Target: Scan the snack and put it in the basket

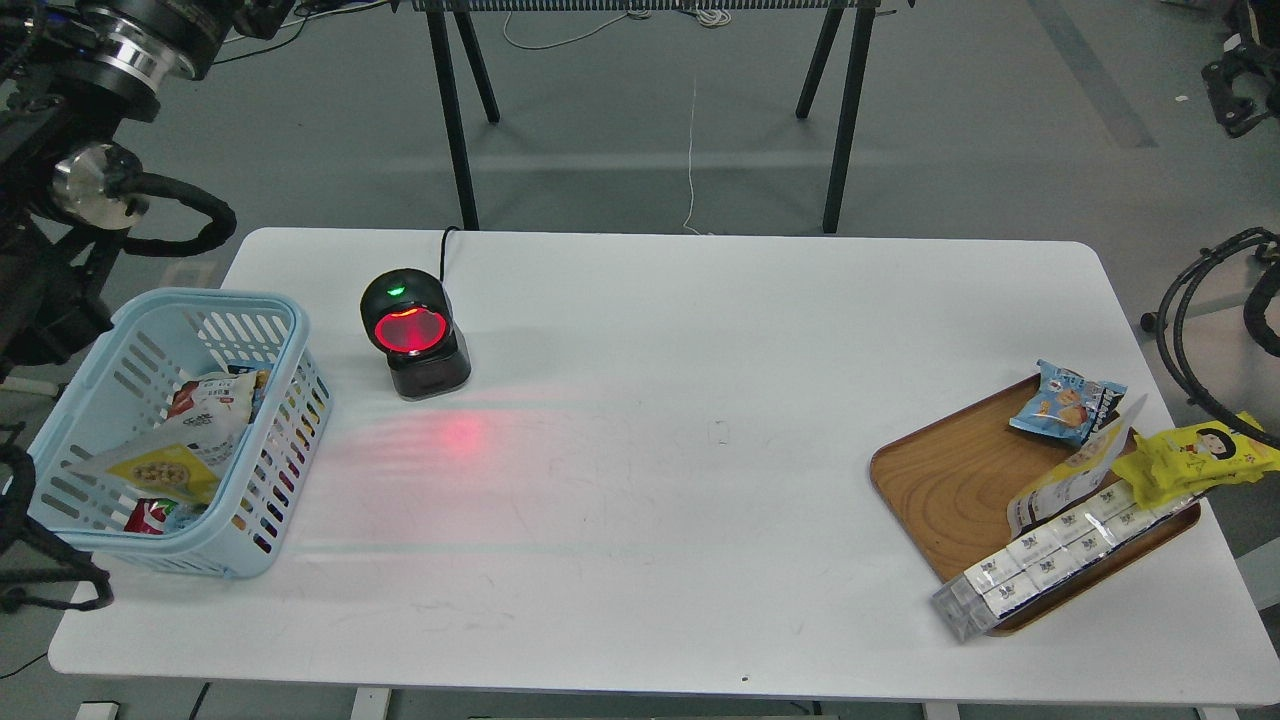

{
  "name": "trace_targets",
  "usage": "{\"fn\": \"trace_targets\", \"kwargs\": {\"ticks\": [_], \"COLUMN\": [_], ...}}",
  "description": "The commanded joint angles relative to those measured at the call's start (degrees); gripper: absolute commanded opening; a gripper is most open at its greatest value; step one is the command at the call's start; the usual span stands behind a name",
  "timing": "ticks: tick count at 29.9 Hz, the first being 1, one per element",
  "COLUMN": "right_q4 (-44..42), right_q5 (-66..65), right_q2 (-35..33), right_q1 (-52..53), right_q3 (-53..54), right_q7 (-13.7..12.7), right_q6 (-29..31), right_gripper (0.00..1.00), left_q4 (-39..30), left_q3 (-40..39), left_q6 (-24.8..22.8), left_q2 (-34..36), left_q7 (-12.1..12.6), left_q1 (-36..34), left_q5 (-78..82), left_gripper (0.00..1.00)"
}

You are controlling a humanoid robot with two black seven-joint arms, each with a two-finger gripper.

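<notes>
The snack (160, 470), a yellow pouch picturing tan beans, lies inside the light blue basket (285, 330) at the table's left edge, on top of other packets. My left arm rises along the far left and its gripper (262, 12) is a dark part cut off by the top edge, high above and behind the basket. My right gripper (1238, 95) is a small dark shape at the upper right edge, off the table. Neither gripper's fingers can be told apart. Nothing shows in either one.
A black scanner (412, 335) with a red window stands right of the basket and casts red light on the white table (660, 480). A brown wooden tray (950, 480) at the right holds a blue packet (1065, 403), a pale pouch (1075, 470), a yellow cartoon-girl packet (1195, 455) and a boxed strip (1050, 560).
</notes>
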Motion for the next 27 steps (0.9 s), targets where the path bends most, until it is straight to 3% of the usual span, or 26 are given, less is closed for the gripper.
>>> {"fn": "trace_targets", "kwargs": {"ticks": [1, 12, 27], "right_q4": [-7.3, -9.6, -9.5], "right_q5": [-0.1, -0.2, -0.2], "right_q2": [4.6, 9.7, 10.9], "right_q1": [1.5, 2.3, 2.2], "right_q3": [0.3, -0.2, 0.1], "right_q7": [-0.7, -0.8, -0.3], "right_q6": [0.0, 0.0, 0.0], "right_gripper": [0.99, 0.99, 0.99], "left_q4": [4.1, 9.5, 9.8], "left_q3": [-1.0, -2.8, -2.6], "left_q6": [-0.1, -0.2, -0.7], "left_q2": [-4.1, -9.4, -10.0], "left_q7": [0.5, 1.2, 1.1], "left_q1": [0.0, 1.5, 3.4], "left_q5": [-2.2, -8.0, -7.9], "left_gripper": [0.98, 0.98, 0.99]}}
